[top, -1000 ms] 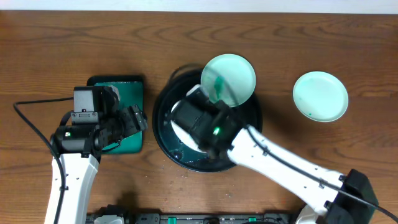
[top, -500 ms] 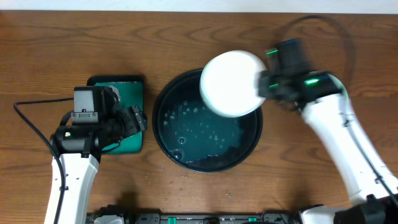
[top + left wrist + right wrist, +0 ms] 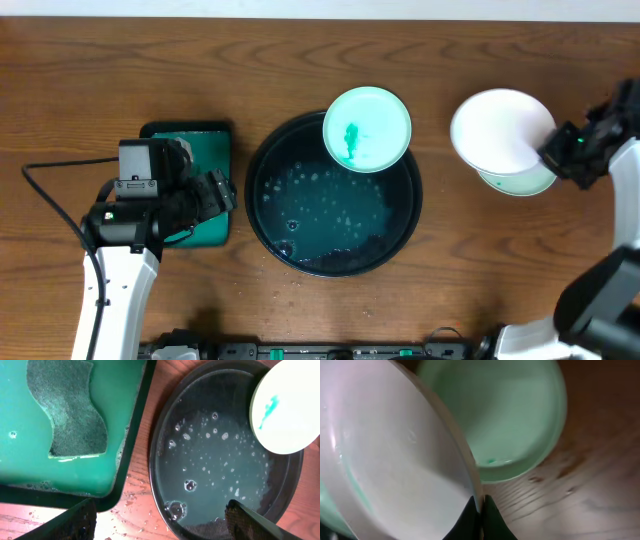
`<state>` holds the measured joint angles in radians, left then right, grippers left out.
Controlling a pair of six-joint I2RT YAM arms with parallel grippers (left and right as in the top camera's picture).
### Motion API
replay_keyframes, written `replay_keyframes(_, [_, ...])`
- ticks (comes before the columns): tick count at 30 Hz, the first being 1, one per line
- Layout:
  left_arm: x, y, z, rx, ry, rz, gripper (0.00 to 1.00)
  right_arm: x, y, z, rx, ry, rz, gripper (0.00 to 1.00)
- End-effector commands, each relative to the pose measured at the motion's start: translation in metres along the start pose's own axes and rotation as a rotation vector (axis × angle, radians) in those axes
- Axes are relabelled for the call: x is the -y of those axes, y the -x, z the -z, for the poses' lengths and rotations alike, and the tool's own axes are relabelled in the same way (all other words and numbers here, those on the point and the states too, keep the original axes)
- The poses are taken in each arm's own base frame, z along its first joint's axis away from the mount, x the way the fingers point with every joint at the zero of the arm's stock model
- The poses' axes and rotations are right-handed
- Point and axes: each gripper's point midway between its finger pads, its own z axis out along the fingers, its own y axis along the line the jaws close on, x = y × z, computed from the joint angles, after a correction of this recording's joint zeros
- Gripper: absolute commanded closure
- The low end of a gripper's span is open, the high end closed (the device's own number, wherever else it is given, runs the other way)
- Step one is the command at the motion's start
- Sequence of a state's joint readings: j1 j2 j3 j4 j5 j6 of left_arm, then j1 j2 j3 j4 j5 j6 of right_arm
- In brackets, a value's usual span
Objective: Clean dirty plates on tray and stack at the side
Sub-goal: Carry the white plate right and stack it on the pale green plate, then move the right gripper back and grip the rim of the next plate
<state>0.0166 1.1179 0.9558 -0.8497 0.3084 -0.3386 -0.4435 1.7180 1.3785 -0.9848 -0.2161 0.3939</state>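
The round black tray [image 3: 300, 250] holds soapy water in the middle of the table. One plate [image 3: 367, 128] with a green smear rests on the tray's far right rim; it shows in the left wrist view [image 3: 285, 410] too. My right gripper [image 3: 552, 152] is shut on the rim of a white plate [image 3: 500, 128] and holds it tilted above a pale mint plate [image 3: 520, 182] lying on the table at the right. In the right wrist view the held plate [image 3: 385, 460] fills the left and the mint plate [image 3: 515, 415] lies behind it. My left gripper [image 3: 160, 520] is open and empty over the gap between the two trays.
A rectangular green tray [image 3: 205, 150] with a black rim stands left of the black tray. It holds green liquid and a wavy green sponge [image 3: 67, 407]. Water drops lie on the wood between the trays.
My right arm has swung from over the black tray to the right with the white plate, uncovering the smeared plate on the rim. The left arm has not moved.
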Motion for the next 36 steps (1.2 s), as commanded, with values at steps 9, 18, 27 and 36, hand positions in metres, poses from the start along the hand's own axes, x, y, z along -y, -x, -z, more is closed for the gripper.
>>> replay_keyframes(9, [-0.003,-0.001,-0.002,-0.006,0.016,-0.017,0.18,0.065,0.014,-0.055,-0.127,-0.031,-0.185,0.94])
replay_keyframes(18, [-0.003,-0.002,-0.002,-0.008,0.017,-0.017,0.18,0.013,0.016,-0.043,-0.138,0.251,-0.038,0.48])
replay_keyframes(27, [-0.003,-0.002,-0.002,-0.009,0.017,-0.016,0.18,-0.05,0.005,0.016,0.005,0.331,0.28,0.46])
replay_keyframes(36, [-0.003,-0.002,-0.002,-0.009,0.017,-0.016,0.17,-0.127,-0.048,0.012,-0.05,0.436,0.551,0.47])
